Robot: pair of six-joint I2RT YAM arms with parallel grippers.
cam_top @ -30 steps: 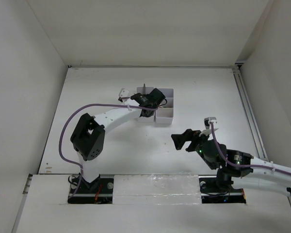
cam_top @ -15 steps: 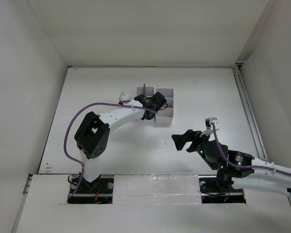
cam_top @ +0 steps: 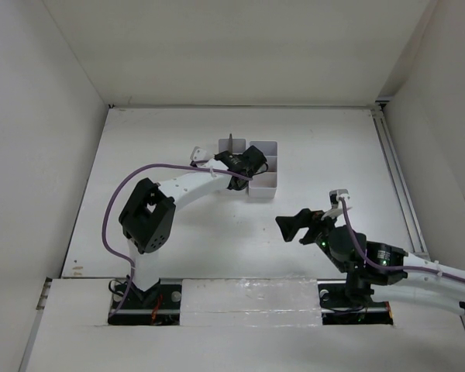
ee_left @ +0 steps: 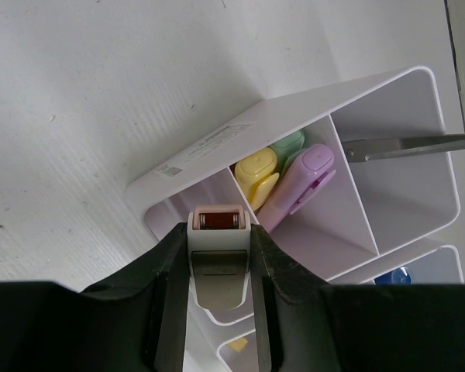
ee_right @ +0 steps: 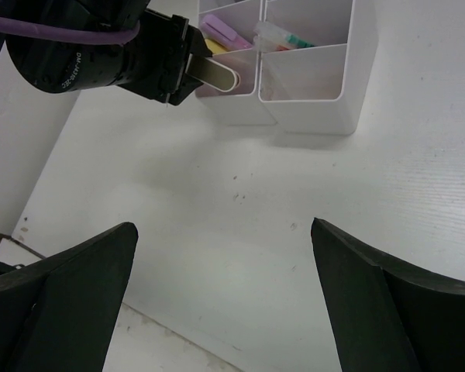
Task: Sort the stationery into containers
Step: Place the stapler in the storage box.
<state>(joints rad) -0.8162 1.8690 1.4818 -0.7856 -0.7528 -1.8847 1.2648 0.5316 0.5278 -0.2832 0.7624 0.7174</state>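
My left gripper is shut on the white-pink stapler and holds it over the near corner compartment of the white organisers. In the top view that gripper sits over the organisers. Yellow, green and pink highlighters stand in the middle compartment. A scissors blade crosses the far compartment. A blue glue cap shows in the second organiser. My right gripper is open and empty over bare table, well short of the organisers; it is at the lower right in the top view.
White walls close in the table on the left, back and right. A rail runs along the right edge. The left arm's purple cable loops over the table's left part.
My left gripper has come down slightly over the organisers with the stapler. My right gripper has drawn back a little toward its base.
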